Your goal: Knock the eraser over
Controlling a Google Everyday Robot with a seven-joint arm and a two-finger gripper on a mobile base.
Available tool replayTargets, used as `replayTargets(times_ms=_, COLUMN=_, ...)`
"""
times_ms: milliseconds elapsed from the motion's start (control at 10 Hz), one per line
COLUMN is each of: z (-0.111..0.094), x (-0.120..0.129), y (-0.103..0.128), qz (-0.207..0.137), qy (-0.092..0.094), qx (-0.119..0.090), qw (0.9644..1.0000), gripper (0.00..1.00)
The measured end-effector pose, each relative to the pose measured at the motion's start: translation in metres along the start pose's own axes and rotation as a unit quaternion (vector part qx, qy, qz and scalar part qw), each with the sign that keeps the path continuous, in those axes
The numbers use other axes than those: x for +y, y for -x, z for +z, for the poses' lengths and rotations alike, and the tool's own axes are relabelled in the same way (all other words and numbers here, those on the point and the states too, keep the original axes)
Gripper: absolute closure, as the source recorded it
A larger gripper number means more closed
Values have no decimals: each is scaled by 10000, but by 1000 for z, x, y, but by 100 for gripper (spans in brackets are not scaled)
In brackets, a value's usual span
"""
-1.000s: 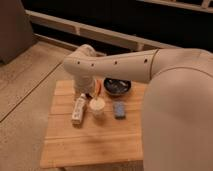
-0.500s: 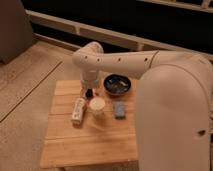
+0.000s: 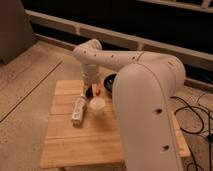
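Arm (image 3: 135,75) swung further across the shot since half a second ago: its fat white link now covers the right side of the table (image 3: 65,145) and hides the blue block that showed there before. White bottle hasn't shifted

Gripper (image 3: 90,91) hangs at the end of the wrist over the far part of the table, well clear of the surface. It's part open; can't tell whether it holds anything

Eraser (image 3: 78,111), best guess, is the blue block, now hidden; the white bar-shaped thing with dark marks is a bottle. It lies flat on the left-centre slats, long axis running near-to-far with the far end tipped slightly right, towards the gripper. Far end is near the gripper; contact can't be told

- cup (image 3: 96,106): white, round, smooth, just right of the bottle
- bowl (image 3: 107,79): dark, round, at the far edge, partly behind the arm
- orange bit (image 3: 96,90): small, right beside the gripper, unidentifiable
- table: pale wood slats, square-edged, on a speckled floor
- arm shell: smooth, rounded, glossy white, small dark holes
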Motion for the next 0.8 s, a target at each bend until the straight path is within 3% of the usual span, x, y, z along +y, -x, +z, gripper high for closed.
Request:
replayTargets(times_ms=300, z=39, x=-1, y=12, qz=-42, qy=-97, qx=619, qw=9980, gripper=35)
replayTargets(times_ms=500, z=65, x=-4, y=24, qz=-24, qy=-164, qx=909, qw=9957, gripper=35)
replayTargets(times_ms=600, z=70, x=-5, y=34, qz=-30, qy=-222, qx=846, qw=9962, gripper=35)
replayTargets(times_ms=800, z=73, x=-7, y=71, qz=-87, qy=-347, qx=289, qw=9989, gripper=35)
